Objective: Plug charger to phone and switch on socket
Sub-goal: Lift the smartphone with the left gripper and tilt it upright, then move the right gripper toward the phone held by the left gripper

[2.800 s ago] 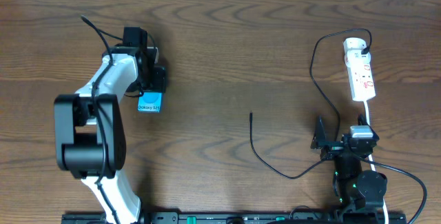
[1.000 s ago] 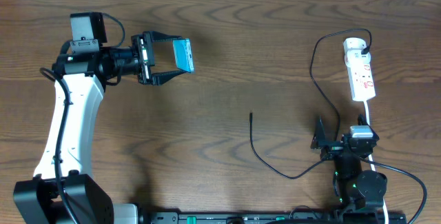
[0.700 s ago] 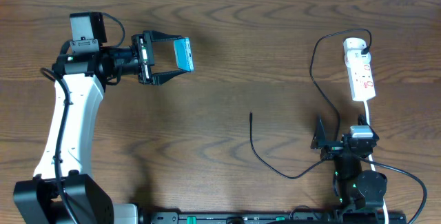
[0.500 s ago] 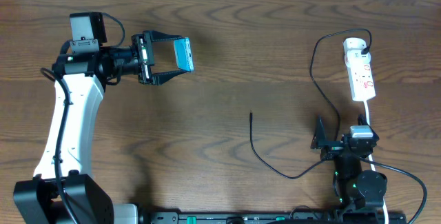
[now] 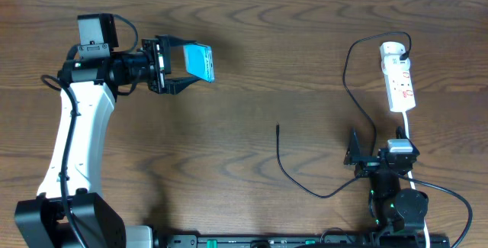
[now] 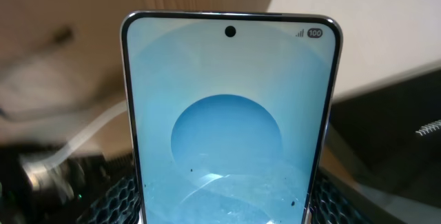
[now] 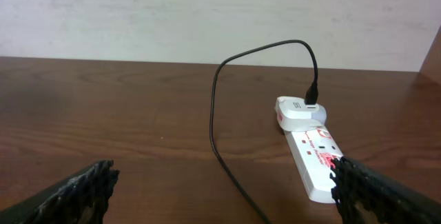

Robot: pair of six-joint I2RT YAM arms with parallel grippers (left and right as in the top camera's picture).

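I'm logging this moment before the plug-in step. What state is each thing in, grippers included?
phone: screen lit, held above the table.
left gripper: shut on the phone.
charger: lying loose on the table, tip free, far end plugged into the adapter.
socket: flat on the table, adapter plugged in; switch position unreadable.
right gripper: open, empty.

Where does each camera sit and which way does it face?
Overhead: above the table, looking straight down; left arm and right arm show.
Left wrist: behind the left gripper, facing the phone it holds; padded fingers at the bottom corners.
Right wrist: low near the base, facing the socket and charger; the open right gripper frames the bottom.
Shared: overhead and right wrist both show socket and charger.
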